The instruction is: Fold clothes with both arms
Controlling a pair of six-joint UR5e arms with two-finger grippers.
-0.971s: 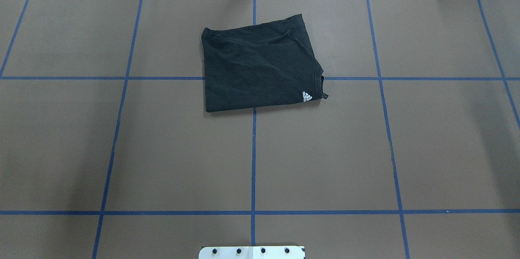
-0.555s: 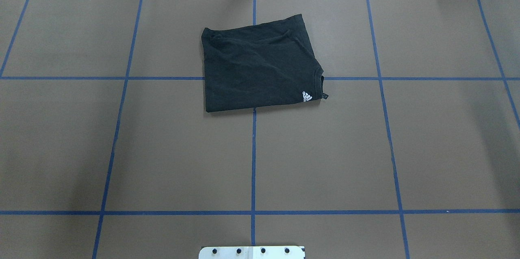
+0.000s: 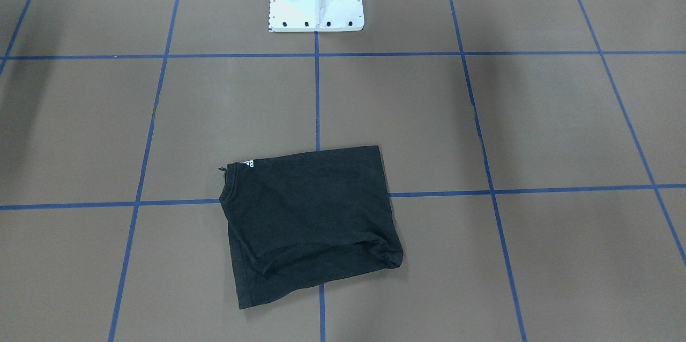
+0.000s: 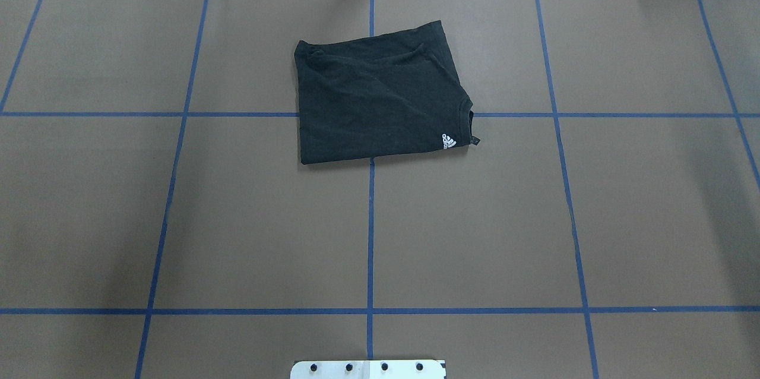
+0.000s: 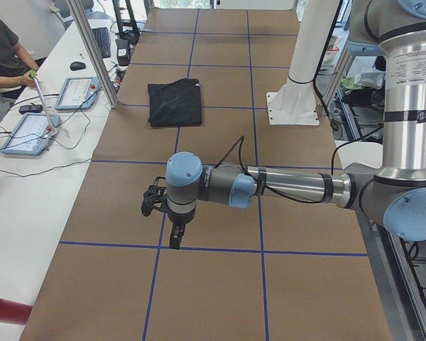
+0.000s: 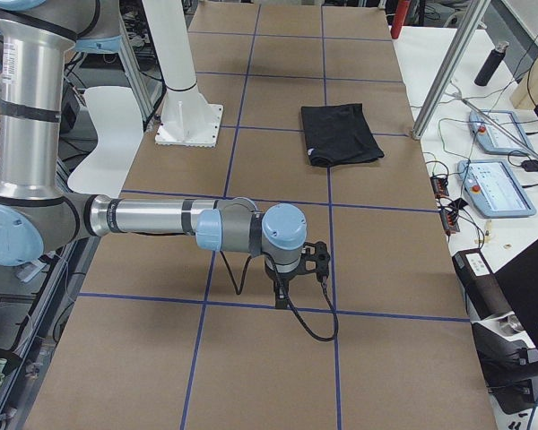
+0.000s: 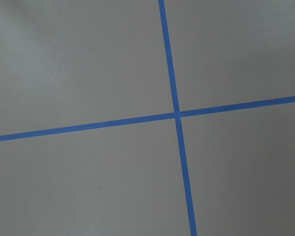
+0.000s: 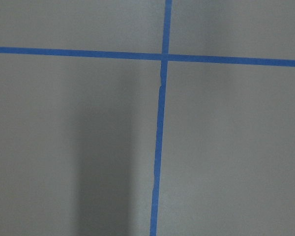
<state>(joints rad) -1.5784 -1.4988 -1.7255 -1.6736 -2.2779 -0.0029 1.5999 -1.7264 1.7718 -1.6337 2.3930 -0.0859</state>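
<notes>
Overhead exterior: I see the black T-shirt (image 4: 380, 97) folded into a rough rectangle, flat on the far half of the brown table cover (image 4: 178, 218), straddling the centre blue tape line (image 4: 370, 236); a small white logo (image 4: 449, 141) sits at its near right corner
Exterior front-facing: the shirt lies nearer this camera, well apart from the white base plate (image 3: 316, 9)
Exterior left: only this view gives me the left arm (image 5: 284, 188), stretched low over the table, with the left gripper (image 5: 175, 240) pointing down by a tape line, well apart from the shirt; I cannot tell whether its claw is spread or closed
Exterior right: only this view gives me the right arm (image 6: 152, 217), stretched out likewise, with the right gripper (image 6: 279, 300) pointing down, well apart from the shirt; I cannot tell its claw state either
Wrist cameras: each shows me brown cover and a tape crossing (image 7: 177, 115)
Side bench: exterior left also shows a person (image 5: 3, 50) seated at a white bench (image 5: 28, 177)
</notes>
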